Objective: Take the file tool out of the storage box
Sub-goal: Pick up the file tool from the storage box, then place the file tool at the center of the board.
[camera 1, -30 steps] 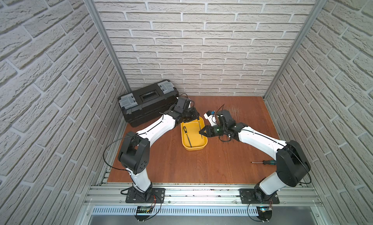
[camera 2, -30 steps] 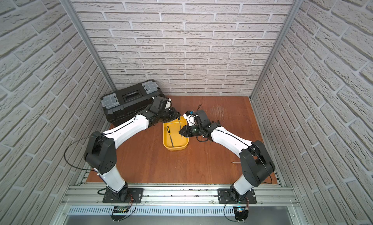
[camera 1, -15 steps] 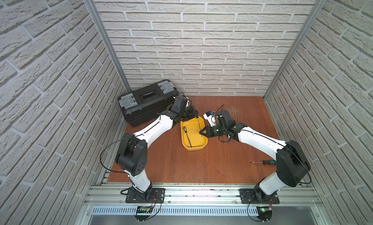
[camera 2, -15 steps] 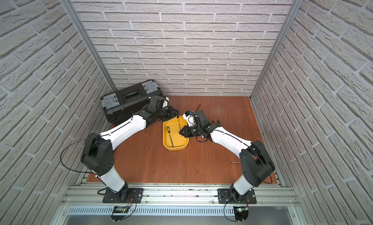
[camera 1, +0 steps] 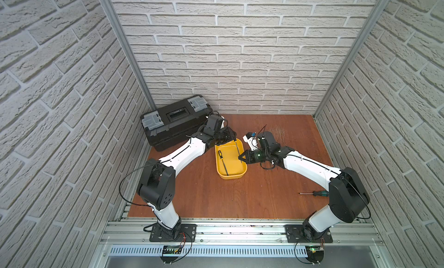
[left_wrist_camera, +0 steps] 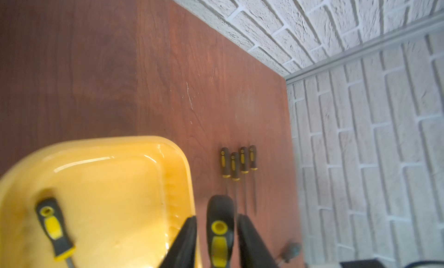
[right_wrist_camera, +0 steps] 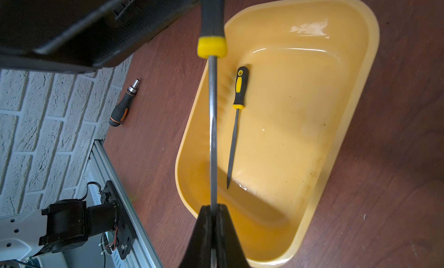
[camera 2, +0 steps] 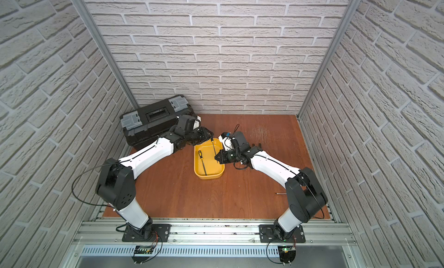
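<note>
2 grippers meet on 1 file: the right gripper is clamped on its shaft, and the left gripper stands parted around its handle, with gaps on both sides. This file hangs over the storage box, where 1 other file lies flat.

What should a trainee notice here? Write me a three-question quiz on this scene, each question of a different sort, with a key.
1. True or false: the right gripper is shut on the metal shaft of the held file.
2. How many files lie on the floor of the storage box? A) none B) one C) three
3. Fill in: the row of files outside the box holds ___ files.
Key: 1 true. 2 B, the lone file. 3 four.
</note>
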Controlling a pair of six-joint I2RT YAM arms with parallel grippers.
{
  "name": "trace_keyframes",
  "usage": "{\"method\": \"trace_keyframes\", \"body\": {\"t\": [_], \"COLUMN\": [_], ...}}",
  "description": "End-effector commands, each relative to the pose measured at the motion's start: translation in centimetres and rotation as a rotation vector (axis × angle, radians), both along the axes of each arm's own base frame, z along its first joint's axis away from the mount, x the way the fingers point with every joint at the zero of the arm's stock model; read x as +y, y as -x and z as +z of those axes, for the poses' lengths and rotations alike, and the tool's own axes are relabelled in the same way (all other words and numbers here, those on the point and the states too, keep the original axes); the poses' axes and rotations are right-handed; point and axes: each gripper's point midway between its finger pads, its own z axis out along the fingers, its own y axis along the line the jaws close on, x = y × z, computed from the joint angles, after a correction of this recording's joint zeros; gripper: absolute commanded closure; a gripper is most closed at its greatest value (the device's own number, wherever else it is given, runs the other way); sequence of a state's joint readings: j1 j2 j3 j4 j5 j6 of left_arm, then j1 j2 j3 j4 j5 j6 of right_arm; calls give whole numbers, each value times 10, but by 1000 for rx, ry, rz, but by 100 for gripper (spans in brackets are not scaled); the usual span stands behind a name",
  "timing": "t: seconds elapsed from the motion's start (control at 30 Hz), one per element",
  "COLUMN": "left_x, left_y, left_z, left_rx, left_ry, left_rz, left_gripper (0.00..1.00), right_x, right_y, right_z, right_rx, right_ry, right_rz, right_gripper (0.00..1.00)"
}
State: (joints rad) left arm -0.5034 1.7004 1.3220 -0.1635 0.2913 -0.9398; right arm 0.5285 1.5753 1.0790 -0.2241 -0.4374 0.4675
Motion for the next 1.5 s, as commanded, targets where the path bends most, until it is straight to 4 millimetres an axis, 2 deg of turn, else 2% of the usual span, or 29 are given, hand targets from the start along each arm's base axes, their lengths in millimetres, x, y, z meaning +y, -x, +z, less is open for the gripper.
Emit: {"method": "trace_keyframes", "body": {"t": [0.0,0.17,0.4,0.43,0.57,0.7,0.87,1.2,1.47], "left_x": [5,13,28,29,33,40,48,51,52], "left_y": [-7,-12,-5,-3,7,16,22,30,33], "left_z": [7,14,22,22,24,20,18,31,31], "left_rx": [-32,-30,-21,-18,4,51,74,34,32], "left_ry": [25,-14,-100,-102,-137,-183,-220,-222,-229], "left_rz": [-7,-23,-77,-88,-133,-134,-115,-126,-125], "left_gripper": [49,34,3,2,2,2,1,2,1], "right_x": [-4,-31,-84,-88,-103,-110,-109,-104,-99], "right_y": [0,1,6,7,11,13,12,7,-3], "right_z": [20,15,-5,-8,-22,-35,-47,-66,-75], "right_rx": [-77,-91,-78,-70,-13,30,70,117,134], "right_ry": [8,129,374,393,476,517,548,584,610], "right_rz": [-7,-95,-264,-276,-332,-359,-351,-334,-316], "right_gripper": [97,97,97,97,97,97,97,97,97]}}
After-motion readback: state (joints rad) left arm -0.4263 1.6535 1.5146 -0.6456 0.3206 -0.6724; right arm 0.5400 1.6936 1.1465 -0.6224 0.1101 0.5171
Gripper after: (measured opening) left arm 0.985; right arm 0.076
